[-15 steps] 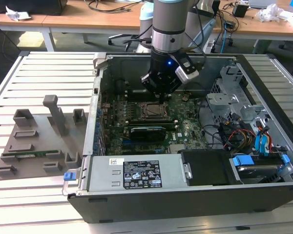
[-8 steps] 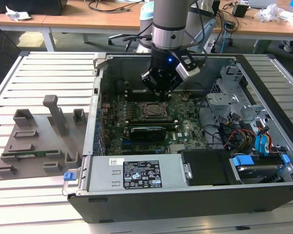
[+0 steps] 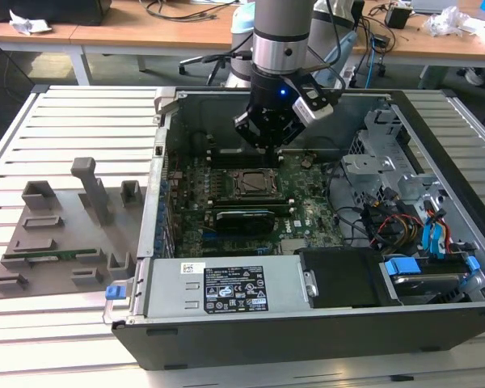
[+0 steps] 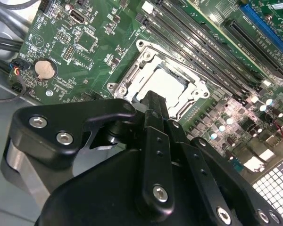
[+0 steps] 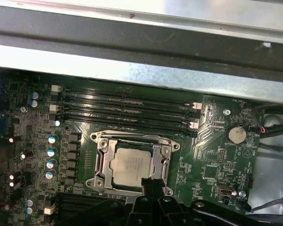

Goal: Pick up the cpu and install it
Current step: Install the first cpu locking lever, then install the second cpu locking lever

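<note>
While the exterior view takes in the whole open computer case [image 3: 323, 323] lying on a slatted tabletop [image 3: 73, 113], the jaws [image 3: 267, 139] hang just above the green motherboard [image 3: 307, 212], behind the socket frame [image 3: 255, 184] as that camera looks. The jaws are closed; nothing is seen between them.

Both wrist views bring the board close. The cpu [image 5: 132, 165] lies flat inside the metal socket frame [image 5: 102, 162], its silver-grey top plate showing in the first wrist view, with a dark fingertip [image 5: 153, 184] reaching over one corner of the frame. In the second wrist view the cpu [image 4: 167, 84] sits in the same frame, partly hidden by the black finger [image 4: 155, 122] in front of it. Whether the finger touches the chip cannot be told.

Long black memory slots [image 5: 127, 110] run beside the socket, and a round coin battery [image 5: 236, 135] sits farther along the board.

To the exterior view's left, a grey fixture tray [image 3: 56, 234] rests on the tabletop beside the case. A large black label and a small white one sit on the power supply [image 3: 166, 295]; their print is too small to read, as is the faint marking on the cpu.
</note>
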Tool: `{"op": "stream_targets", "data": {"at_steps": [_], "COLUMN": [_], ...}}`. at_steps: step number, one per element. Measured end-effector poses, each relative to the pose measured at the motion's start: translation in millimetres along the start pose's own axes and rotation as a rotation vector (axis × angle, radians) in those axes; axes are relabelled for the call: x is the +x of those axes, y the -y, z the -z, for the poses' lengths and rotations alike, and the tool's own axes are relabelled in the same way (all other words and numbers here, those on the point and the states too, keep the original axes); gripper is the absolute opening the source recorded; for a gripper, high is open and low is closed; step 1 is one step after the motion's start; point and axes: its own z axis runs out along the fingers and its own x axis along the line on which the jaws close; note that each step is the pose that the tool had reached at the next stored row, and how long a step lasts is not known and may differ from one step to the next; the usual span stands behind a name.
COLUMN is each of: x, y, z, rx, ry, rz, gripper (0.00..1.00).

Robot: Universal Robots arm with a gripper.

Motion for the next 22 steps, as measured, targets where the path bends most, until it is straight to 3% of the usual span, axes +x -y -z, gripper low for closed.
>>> {"op": "stream_targets", "data": {"at_steps": [10, 13, 20, 22], "x": [0.0, -0.2, 2.1, 3.0], "y": [0.1, 2.8, 22.6, 31.1], "z": [0.1, -0.1, -1.9, -2.6], "rx": [-0.0002, -0.0002, -0.0117, -0.0186], "ry": [-0.0001, -0.0002, 0.0011, 0.0019], "rz": [0.0, 0.0, 0.0, 0.0], "gripper": [0.11, 0.11, 0.11, 0.11]}}
